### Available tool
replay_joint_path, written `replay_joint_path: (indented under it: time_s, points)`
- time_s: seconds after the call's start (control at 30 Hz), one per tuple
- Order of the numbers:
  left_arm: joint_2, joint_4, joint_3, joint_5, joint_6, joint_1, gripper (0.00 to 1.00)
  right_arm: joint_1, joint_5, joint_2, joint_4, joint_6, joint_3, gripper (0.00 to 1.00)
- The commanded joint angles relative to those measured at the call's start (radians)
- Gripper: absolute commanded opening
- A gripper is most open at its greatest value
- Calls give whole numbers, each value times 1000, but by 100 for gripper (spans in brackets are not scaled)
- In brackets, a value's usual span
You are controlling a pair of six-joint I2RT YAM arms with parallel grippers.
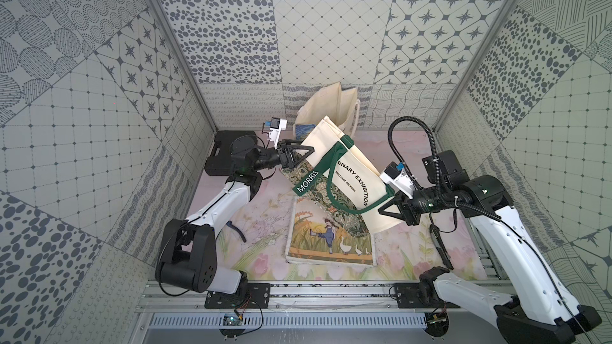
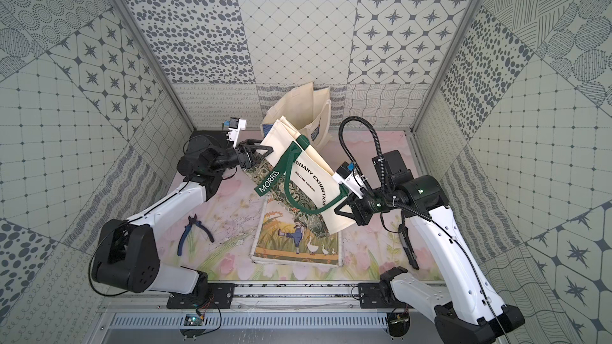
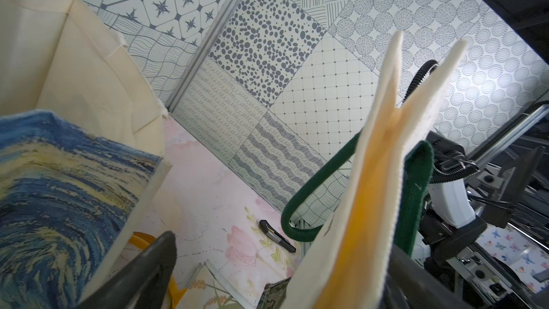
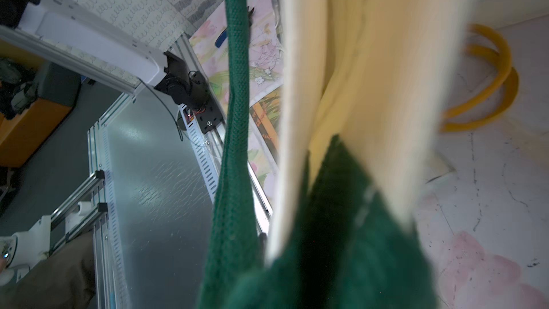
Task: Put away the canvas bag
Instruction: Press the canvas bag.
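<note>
i see the left fingers (image 1: 298, 153) spread wide beside one end of the william morris canvas bag (image 1: 344, 167), holding nothing. right fingers (image 1: 390, 206) pinched tight on its other end by a green handle. bag hangs tilted above the goose-print bag (image 1: 331, 243) on the table (image 1: 265, 213), in front of the upright tote (image 1: 326, 104).

Cream canvas bag (image 3: 371, 203), green handle (image 3: 419, 179)

Three bags: a hanging bag (image 1: 361, 160) at the right pincer (image 1: 389, 203), an upright bag (image 1: 323, 107) beyond the left pincer (image 1: 303, 157), a flat bag (image 1: 331, 246) lower than both. The hanging bag's lower part is patterned. One pliers (image 2: 195, 233), one black tool (image 1: 440, 243), one case (image 1: 217, 157) behind the left pincer.
</note>
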Motion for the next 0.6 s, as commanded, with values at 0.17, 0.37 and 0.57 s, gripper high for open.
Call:
replay_joint_path:
  time_s: [0.17, 0.37, 0.57]
  points:
    - [-147, -557, 6, -297, 231, 39, 100, -107, 211, -28, 207, 210, 82, 0]
    - [-190, -560, -41, -299, 265, 57, 100, -145, 314, -56, 317, 317, 80, 0]
    - [-227, -674, -29, -288, 341, 45, 100, -171, 521, -32, 366, 542, 92, 0]
